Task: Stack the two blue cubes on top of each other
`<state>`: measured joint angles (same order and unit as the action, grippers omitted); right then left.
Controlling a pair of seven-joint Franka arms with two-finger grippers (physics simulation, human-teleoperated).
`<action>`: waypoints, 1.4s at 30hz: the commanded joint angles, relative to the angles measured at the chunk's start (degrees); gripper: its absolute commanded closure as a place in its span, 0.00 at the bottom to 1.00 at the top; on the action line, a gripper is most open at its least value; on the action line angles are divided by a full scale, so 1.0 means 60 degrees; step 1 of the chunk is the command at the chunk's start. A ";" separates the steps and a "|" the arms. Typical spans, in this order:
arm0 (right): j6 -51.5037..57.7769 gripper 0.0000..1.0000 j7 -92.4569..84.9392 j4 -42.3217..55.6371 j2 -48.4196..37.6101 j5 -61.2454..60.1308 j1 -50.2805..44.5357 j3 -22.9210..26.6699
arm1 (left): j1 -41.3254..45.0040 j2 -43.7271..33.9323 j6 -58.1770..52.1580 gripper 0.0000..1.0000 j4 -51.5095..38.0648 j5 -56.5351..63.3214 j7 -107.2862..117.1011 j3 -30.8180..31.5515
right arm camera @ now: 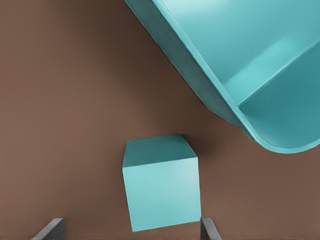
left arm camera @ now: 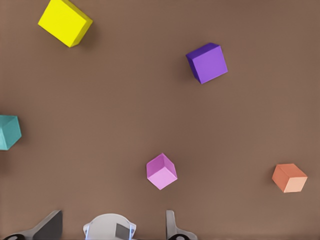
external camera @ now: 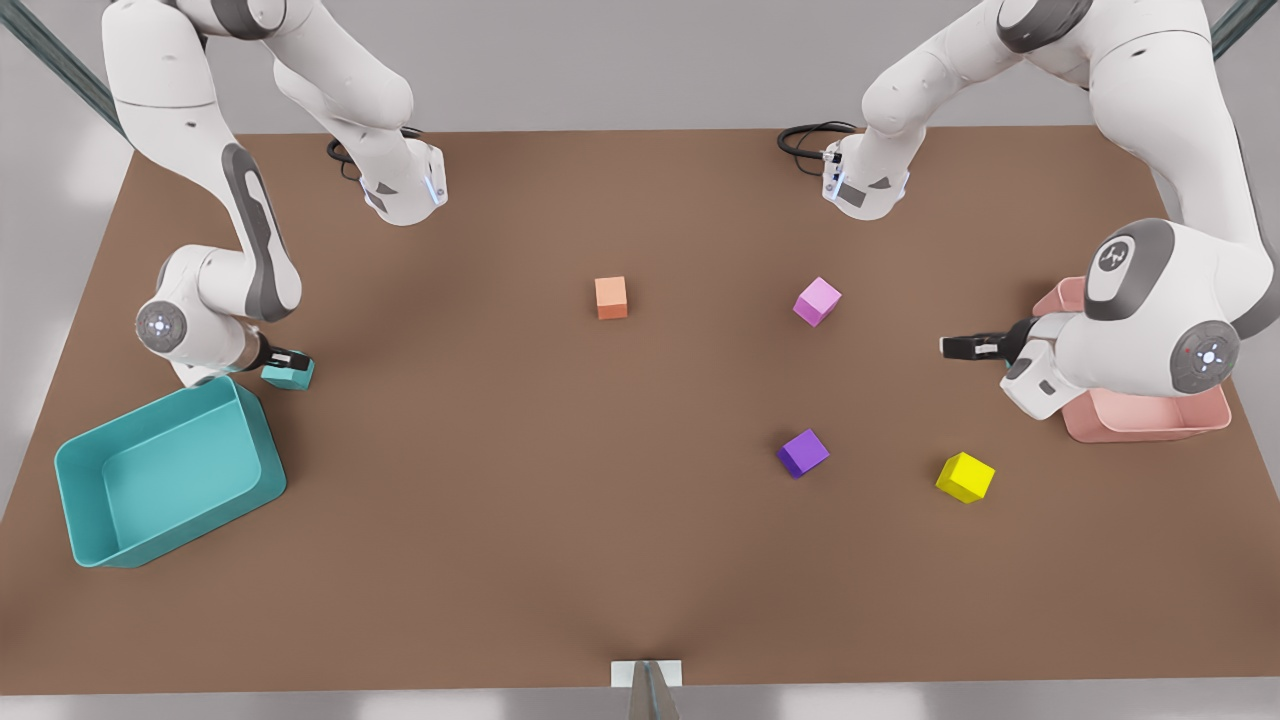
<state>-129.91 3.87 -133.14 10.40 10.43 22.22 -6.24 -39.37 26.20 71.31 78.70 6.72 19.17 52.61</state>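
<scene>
One blue cube [external camera: 290, 376] [right arm camera: 161, 182] lies on the brown table at the front view's left, just beside the teal bin [external camera: 90, 480]. My right gripper [external camera: 288, 358] [right arm camera: 131, 221] hangs open right over it, one finger on each side, without gripping it. The other blue cube [left arm camera: 8, 132] lies near my left gripper [external camera: 950, 346] [left arm camera: 114, 216], off to one side; the arm hides it in the front view. The left gripper is open and empty at the front view's right, pointing toward the table's middle.
An orange cube [external camera: 611, 297], a pink cube [external camera: 817, 301], a purple cube [external camera: 803, 452] and a yellow cube [external camera: 965, 476] lie spread over the middle and right. A pink bin [external camera: 1150, 418] stands under the left arm. The teal bin's wall [right arm camera: 210, 95] runs close to the right gripper.
</scene>
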 commanded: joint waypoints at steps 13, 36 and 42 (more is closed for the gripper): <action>0.0148 0.00 -0.1099 0.0525 0.0624 -0.0024 0.0413 -0.0014 | -0.0015 0.0116 -0.0123 0.00 0.0037 -0.0006 0.0013 -0.0068; 0.0119 0.00 -0.1553 0.0525 0.0991 -0.0024 0.0618 -0.0014 | -0.0015 0.0248 -0.0401 0.00 0.0052 0.0009 0.0028 -0.0068; 0.0119 0.00 -0.1553 0.0539 0.1064 -0.0024 0.0618 -0.0014 | -0.0015 0.0248 -0.0401 0.00 0.0052 0.0009 0.0028 -0.0068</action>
<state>-129.19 -3.66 -129.93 16.88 10.37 25.93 -6.33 -39.48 27.76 69.05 79.03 6.74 19.31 52.15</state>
